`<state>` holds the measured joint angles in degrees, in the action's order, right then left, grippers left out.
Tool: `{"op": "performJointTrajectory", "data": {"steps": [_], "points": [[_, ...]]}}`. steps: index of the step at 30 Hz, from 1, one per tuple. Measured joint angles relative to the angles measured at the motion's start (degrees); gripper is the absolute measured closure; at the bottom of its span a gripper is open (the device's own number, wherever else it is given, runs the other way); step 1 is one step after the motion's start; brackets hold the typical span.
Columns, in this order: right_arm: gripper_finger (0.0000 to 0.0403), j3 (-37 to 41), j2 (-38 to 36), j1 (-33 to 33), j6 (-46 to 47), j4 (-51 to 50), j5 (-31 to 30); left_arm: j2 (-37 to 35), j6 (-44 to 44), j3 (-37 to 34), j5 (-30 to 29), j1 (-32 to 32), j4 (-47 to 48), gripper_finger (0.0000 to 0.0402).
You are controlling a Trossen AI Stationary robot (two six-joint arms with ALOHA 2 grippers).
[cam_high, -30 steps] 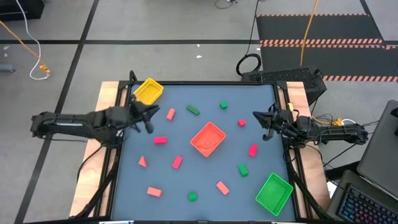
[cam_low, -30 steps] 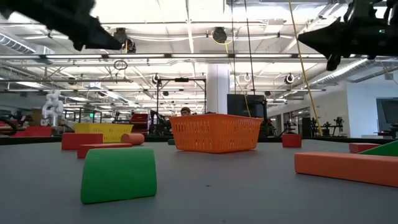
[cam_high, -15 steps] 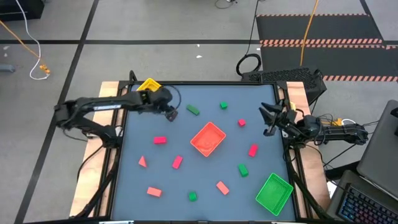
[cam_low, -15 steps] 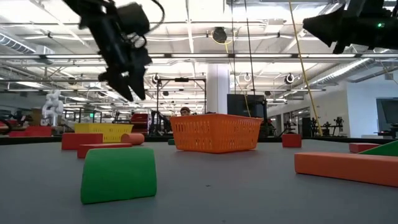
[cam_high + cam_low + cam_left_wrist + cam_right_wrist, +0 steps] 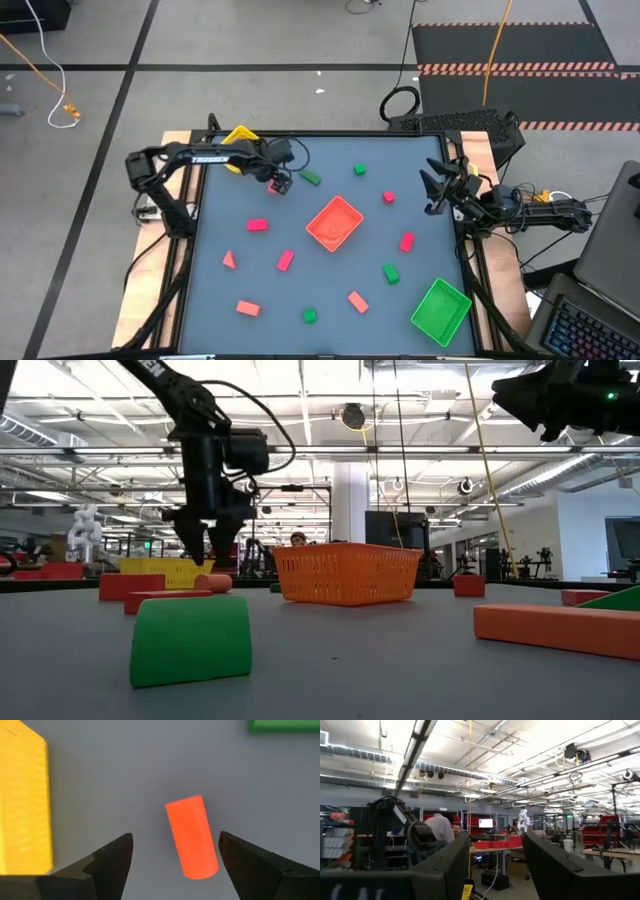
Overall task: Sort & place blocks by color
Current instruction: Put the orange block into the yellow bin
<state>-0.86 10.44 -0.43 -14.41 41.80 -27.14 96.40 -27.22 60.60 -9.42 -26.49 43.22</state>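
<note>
Left gripper hangs above a red-orange cylindrical block, fingers spread wide on either side, not touching. Block lies flat near the yellow square tray; its long axis runs between the fingers. Right gripper waits at the table's right edge, fingers parted, empty.

Red-orange block on grey table, beside yellow tray; green block; dark fingers.

A large open robotics lab or workshop, shown by the exposed ceiling trusses with strip lighting, red shelving, taped floor lines, a white humanoid robot and a person at workbenches.
</note>
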Motion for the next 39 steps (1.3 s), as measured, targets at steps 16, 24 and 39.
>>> {"op": "performJointTrajectory", "data": {"steps": [16,24,39], "points": [[0.0220,0.0,0.0,0.0,1.6,-0.6,0.1,4.8,-0.3,0.0,-1.2,1.5,-4.5,0.0105],[0.0220,0.0,0.0,0.0,3.2,-0.9,0.1,4.8,0.0,0.0,-1.2,1.5,-4.0,0.0105],[0.0220,0.0,0.0,0.0,3.1,-0.9,0.1,4.8,0.0,0.0,-1.2,1.5,-4.0,0.0105]]}}
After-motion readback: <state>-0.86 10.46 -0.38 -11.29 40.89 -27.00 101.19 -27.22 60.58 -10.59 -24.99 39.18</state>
